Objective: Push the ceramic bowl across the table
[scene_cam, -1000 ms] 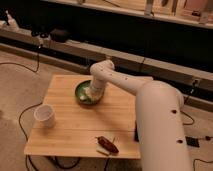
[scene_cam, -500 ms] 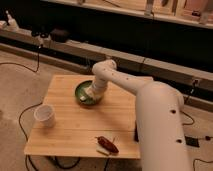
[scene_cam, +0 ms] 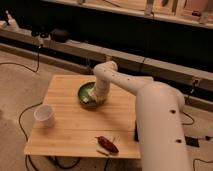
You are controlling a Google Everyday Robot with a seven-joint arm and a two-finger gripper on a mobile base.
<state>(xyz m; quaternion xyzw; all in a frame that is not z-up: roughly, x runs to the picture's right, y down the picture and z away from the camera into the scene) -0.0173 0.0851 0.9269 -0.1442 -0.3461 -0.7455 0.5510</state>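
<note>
The dark green ceramic bowl [scene_cam: 84,93] sits on the light wooden table [scene_cam: 65,129], toward its far middle. My white arm reaches from the lower right over the table, and my gripper [scene_cam: 95,96] is down inside the bowl's right half, touching it. The arm's wrist covers the bowl's right rim.
A white cup [scene_cam: 44,115] stands near the table's left edge. A dark red packet [scene_cam: 107,144] lies near the front edge. A dark shelf bench [scene_cam: 75,50] runs behind the table. Cables [scene_cam: 22,125] lie on the floor at the left.
The gripper and the bowl have shifted slightly, if at all; the scene looks nearly the same.
</note>
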